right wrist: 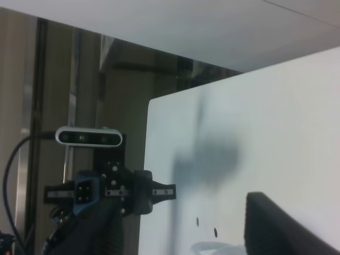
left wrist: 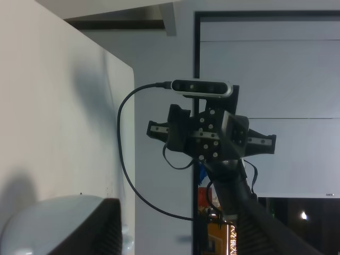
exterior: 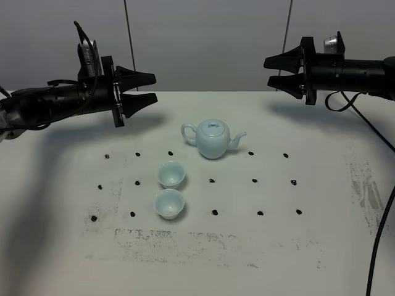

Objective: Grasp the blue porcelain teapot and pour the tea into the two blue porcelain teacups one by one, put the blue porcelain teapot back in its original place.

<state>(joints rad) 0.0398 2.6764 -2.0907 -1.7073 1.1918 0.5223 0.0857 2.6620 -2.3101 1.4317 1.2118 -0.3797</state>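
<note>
Teapot point(exterior: 213, 139) sits in the middle of the table point(exterior: 308, 246), spout pointing right. One teacup point(exterior: 171, 174) stands just in front of it and the second teacup point(exterior: 169, 203) nearer still. The left gripper point(exterior: 154, 87) and right gripper point(exterior: 267, 71) hover on either side, jaws spread wide and empty.

Across the white tabletop point(left wrist: 48, 106) the right gripper point(left wrist: 211, 136) faces this camera, with its jaws spread wide apart. If I take that gripper as the middle of a clock, a slim camera bar point(left wrist: 202, 88) sits at twelve. A black cable point(left wrist: 125, 159) leaves the bar toward nine and curves round to about seven. The dark arm point(left wrist: 249, 212) goes away toward five. A grey shadow point(left wrist: 90, 90) lies on the tabletop near its edge. Toward eight there is a rounded pale blue shape, probably the blue porcelain teapot point(left wrist: 48, 223), seen only in part. One dark jaw of the left gripper point(left wrist: 101, 228) covers its side. Behind stand pale wall panels point(left wrist: 265, 69).
</note>
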